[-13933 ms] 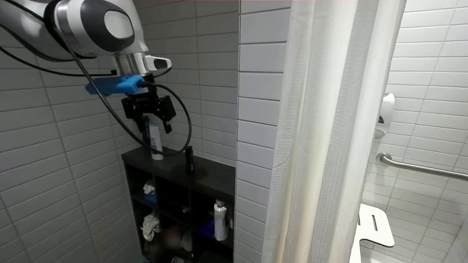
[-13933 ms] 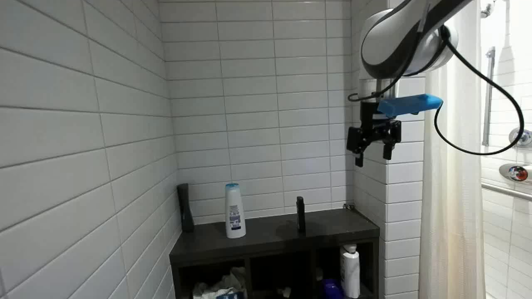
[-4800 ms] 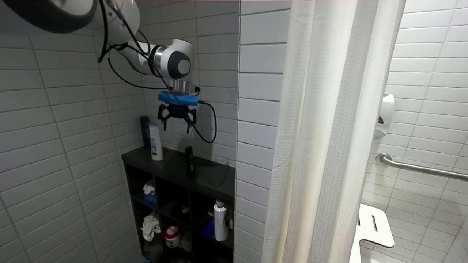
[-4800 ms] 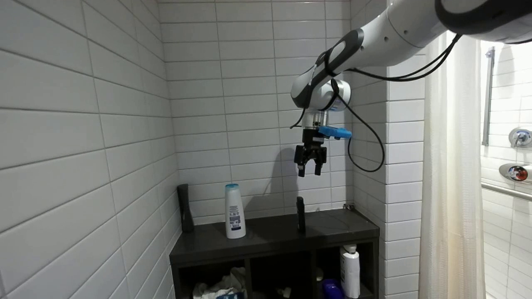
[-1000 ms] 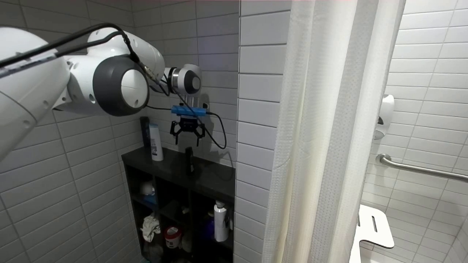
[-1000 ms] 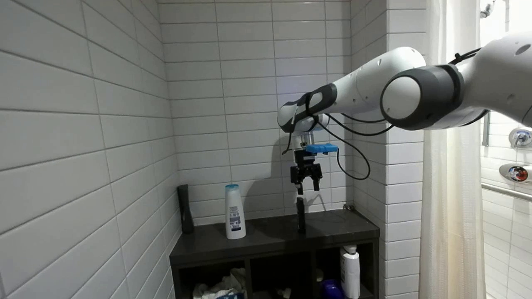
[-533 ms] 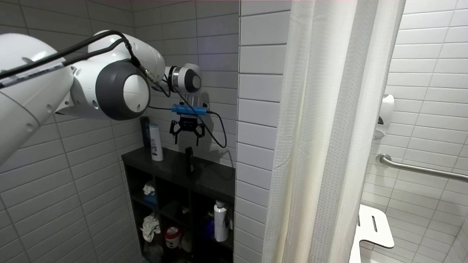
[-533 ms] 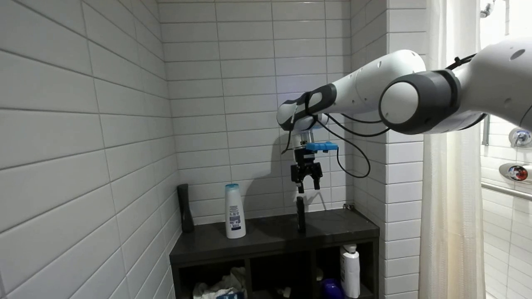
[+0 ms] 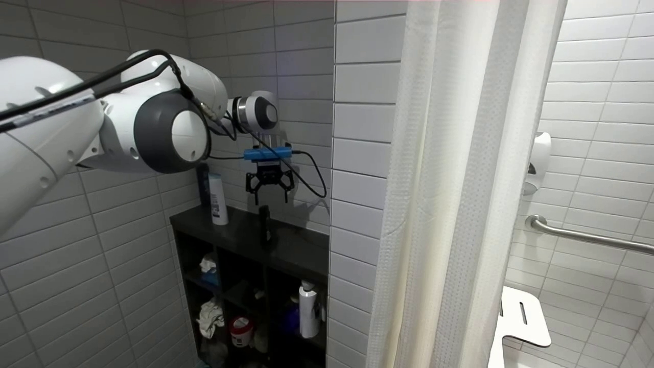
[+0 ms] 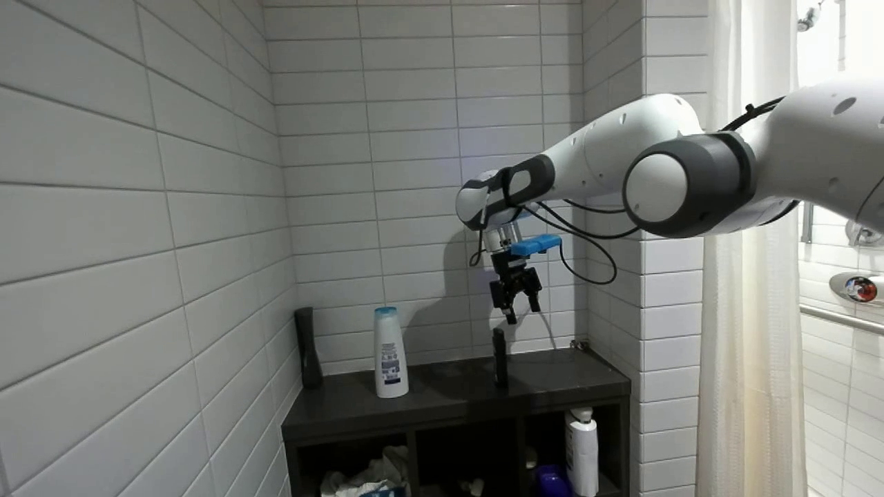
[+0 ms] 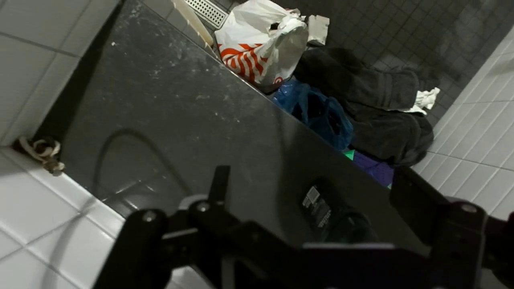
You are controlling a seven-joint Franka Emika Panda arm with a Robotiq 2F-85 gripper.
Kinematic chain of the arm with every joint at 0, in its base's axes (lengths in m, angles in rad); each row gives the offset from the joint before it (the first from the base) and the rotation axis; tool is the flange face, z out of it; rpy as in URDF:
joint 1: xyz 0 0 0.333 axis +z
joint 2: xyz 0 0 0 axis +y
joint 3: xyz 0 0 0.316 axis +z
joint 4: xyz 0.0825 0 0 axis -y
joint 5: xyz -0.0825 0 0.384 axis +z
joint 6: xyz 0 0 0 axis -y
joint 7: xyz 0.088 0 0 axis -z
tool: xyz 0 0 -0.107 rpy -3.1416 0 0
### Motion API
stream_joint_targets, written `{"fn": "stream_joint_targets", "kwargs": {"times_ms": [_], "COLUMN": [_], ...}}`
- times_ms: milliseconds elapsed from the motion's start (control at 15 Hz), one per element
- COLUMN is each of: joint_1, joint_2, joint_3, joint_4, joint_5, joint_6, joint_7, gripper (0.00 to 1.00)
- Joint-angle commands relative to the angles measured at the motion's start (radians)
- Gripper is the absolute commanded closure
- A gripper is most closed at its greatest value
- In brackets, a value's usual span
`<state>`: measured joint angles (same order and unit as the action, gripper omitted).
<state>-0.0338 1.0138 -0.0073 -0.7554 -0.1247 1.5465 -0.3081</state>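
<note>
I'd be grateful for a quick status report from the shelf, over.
Pincer open, holding nothing. Small black bottle upright below it on the shelf unit, untouched. Nothing visible between them; blue-capped bottle stands apart.

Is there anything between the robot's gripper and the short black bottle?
Nothing that I can see: just air between the open gripper and the short black bottle below. The blue-capped bottle stands off to one side.
</note>
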Motion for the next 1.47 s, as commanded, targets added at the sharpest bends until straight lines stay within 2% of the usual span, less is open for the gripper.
{"fn": "stream_joint_targets", "kwargs": {"times_ms": [0,333,867,1000,1400], "joint_1": [0.017,0.016,0.005,-0.004,-0.065], "joint_2": [0.031,0.033,0.037,0.037,0.036], "joint_3": [-0.02,-0.012,0.0,0.013,0.123], "joint_4": [0.053,0.05,0.032,0.026,0.007], "joint_5": [-0.051,-0.089,-0.105,-0.091,0.023], "joint_6": [0.003,0.068,0.252,0.307,0.481], "joint_7": [-0.027,-0.099,-0.201,-0.238,-0.388], "gripper": [0.0,0.0,0.0,0.0,0.0]}}
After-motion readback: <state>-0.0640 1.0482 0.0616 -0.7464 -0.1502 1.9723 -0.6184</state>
